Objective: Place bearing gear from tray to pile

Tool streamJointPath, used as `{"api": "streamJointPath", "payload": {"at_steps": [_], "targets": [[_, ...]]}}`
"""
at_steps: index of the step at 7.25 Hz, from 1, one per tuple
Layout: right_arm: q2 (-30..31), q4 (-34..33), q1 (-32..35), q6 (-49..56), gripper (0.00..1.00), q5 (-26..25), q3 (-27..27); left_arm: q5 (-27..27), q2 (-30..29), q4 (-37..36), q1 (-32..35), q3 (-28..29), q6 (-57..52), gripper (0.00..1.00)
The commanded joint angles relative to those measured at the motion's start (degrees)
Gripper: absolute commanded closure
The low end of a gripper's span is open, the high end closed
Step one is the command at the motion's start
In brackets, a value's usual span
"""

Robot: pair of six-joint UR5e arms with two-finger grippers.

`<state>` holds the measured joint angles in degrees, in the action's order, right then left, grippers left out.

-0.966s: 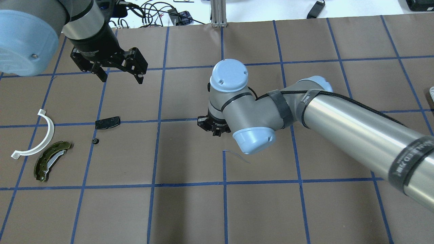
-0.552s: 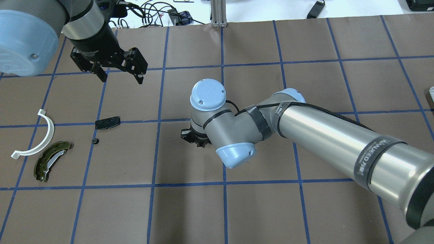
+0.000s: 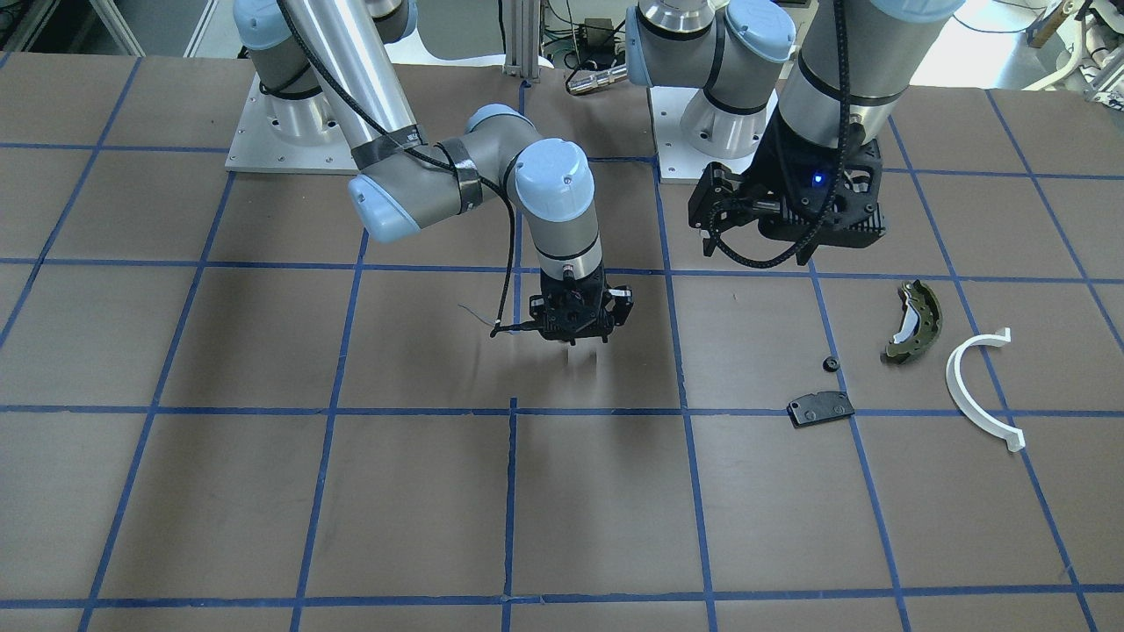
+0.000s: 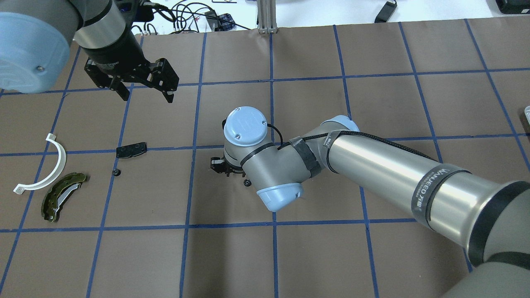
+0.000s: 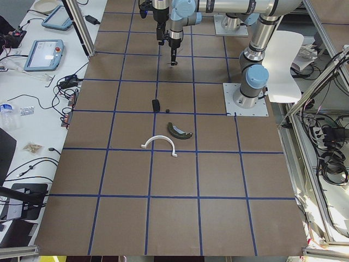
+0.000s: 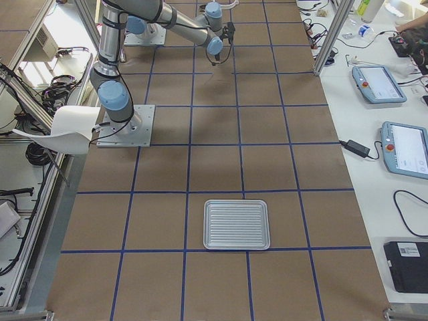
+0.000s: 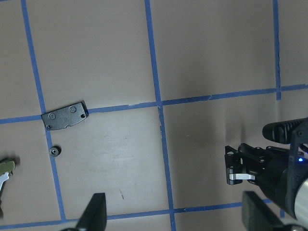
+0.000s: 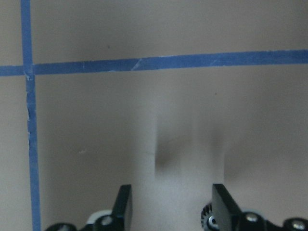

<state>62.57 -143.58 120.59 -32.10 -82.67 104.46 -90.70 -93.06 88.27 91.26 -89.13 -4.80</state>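
Note:
The pile lies at the overhead view's left: an olive brake shoe (image 4: 51,203) (image 3: 926,307), a white half-ring (image 4: 63,159) (image 3: 953,382) and a flat black pad (image 4: 131,150) (image 3: 820,408) (image 7: 64,116). A small black bearing gear (image 4: 117,172) (image 3: 829,363) (image 7: 55,151) lies on the table among them. My right gripper (image 4: 220,167) (image 3: 584,351) (image 8: 172,190) hangs over mid-table, jaws apart with nothing between them. A small toothed part (image 8: 208,222) shows beside one finger; I cannot tell if it is held. My left gripper (image 4: 147,98) (image 7: 173,207) is open and empty, beyond the pile.
The ribbed metal tray (image 6: 235,224) sits far off at the robot's right end of the table, with nothing visible in it. Blue tape lines grid the brown table. Cables and an aluminium post (image 4: 267,16) stand at the far edge.
My right arm has swung left across the table toward the pile, the gripper moving from mid-table about one grid half-cell leftward. The left gripper and the pile parts have stayed put.

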Motion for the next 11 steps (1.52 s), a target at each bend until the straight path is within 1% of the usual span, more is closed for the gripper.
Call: {"api": "streamJointPath", "payload": {"at_steps": [1,2,3,4,5,6,7,8,9,10,11], "targets": [[1.66,1.54,-4.71,4.03,0.0,-4.48,-1.53,0.0,-0.45,-0.11,0.23,-2.61,-0.12,0.0],[4.55,6.08,-8.49,8.15,0.0,-4.6,-1.63,0.0,-0.81,-0.64,0.49,-5.06,0.14,0.0],[7.97,11.95,-12.35,11.07,0.0,-4.95,-1.63,0.09,-1.59,-3.86,0.84,-8.91,1.27,0.0],[10.79,16.27,-15.87,12.57,0.0,-4.96,-1.54,0.09,-2.04,-11.99,3.28,-14.0,6.5,0.0],[13.69,21.71,-19.13,16.68,0.0,-5.04,-1.45,0.09,-3.78,-21.12,7.48,-19.01,12.04,0.0],[17.37,28.03,-21.95,18.29,0.0,-4.7,-1.72,0.26,-6.67,-30.87,9.96,-22.8,17.49,0.0],[21.32,32.97,-24.32,20.57,0.0,-5.04,-1.8,3.13,-9.83,-36.44,11.29,-24.06,21.02,0.0],[24.84,37.37,-26.43,22.15,0.0,-4.7,-1.89,4.21,-12.56,-38.33,14.35,-24.16,26.19,0.0],[26.88,39.59,-28.72,24.87,0.0,-4.52,-2.33,3.87,-13.89,-39.04,16.73,-24.42,26.5,0.0],[27.6,44.74,-30.22,26.55,0.0,-4.6,-3.73,2.21,-13.91,-38.88,17.54,-25.55,26.33,0.0],[27.52,46.36,-30.32,26.74,0.0,-4.78,-5.13,2.02,-14.51,-39.14,17.54,-26.87,26.85,0.0]]}}
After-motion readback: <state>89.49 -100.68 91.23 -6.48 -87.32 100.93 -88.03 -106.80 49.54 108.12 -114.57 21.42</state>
